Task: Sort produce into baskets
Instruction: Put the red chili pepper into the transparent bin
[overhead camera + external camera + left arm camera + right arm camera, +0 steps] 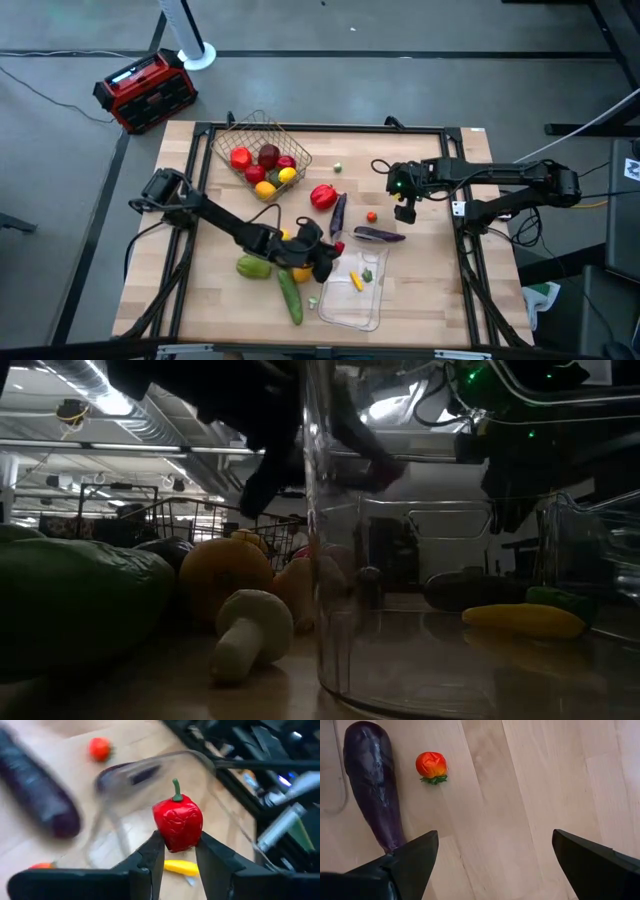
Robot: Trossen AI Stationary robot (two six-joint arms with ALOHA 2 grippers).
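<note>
My left gripper [333, 252] is shut on a small red pepper [178, 822] just above the far left corner of the clear plastic tray [352, 312]. The tray holds a yellow piece [357, 282] and a small green piece [368, 275]. The bronze wire basket [232, 135] at the far left holds several red, yellow and orange round fruits. My right gripper [405, 212] is open and empty above the table, near a small red tomato [432, 766] and a purple eggplant [374, 785] that lie on the wood. My left gripper pinches the small red pepper by its lower sides [167, 842] between its two fingertips. The green stem [176, 790] points away from the fingers. The fingers come slanting down from the table's left. The pepper is lifted clear over the tray's rim [200, 760].
A large red pepper [322, 196] and a second eggplant [338, 213] lie mid-table. A green squash [253, 267], a cucumber [290, 297], an orange fruit [225, 575] and a white mushroom [245, 635] lie left of the tray. A red-and-black box [145, 90] stands off the table.
</note>
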